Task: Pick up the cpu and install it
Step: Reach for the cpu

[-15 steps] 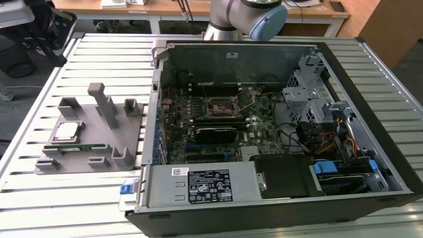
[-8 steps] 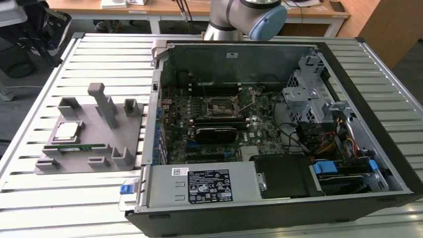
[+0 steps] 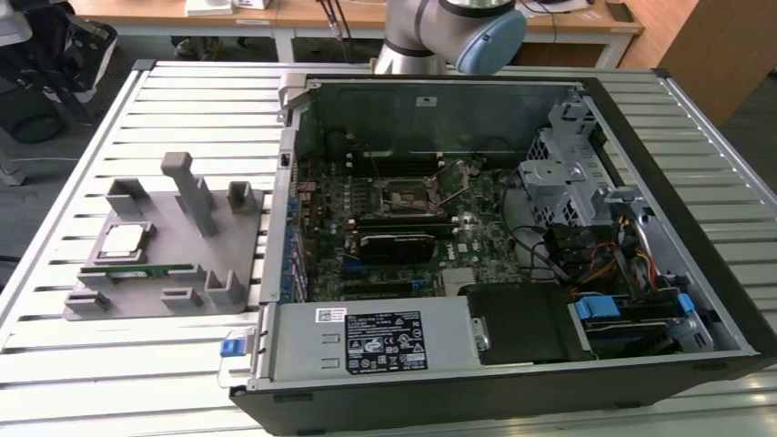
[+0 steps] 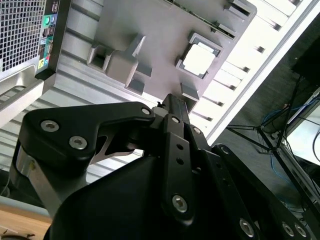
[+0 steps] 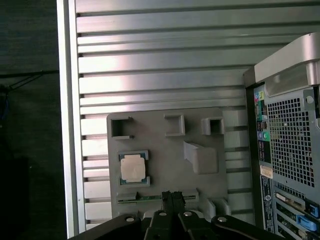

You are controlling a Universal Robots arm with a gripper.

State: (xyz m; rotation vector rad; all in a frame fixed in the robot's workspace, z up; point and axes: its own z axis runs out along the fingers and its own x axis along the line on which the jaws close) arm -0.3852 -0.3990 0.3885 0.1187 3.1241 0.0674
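Silver-grey cpu (image 5: 133, 167) lies in the grey tray (image 5: 165, 142); the hand (image 5: 172, 195) hovers near it, closed and empty; a clean pick needs square alignment over its edges.

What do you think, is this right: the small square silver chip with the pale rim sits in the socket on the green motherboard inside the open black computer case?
No. The small square silver chip lies in a recess of the grey plastic holder beside the open black computer case, not in the motherboard socket; the first wrist view shows it.
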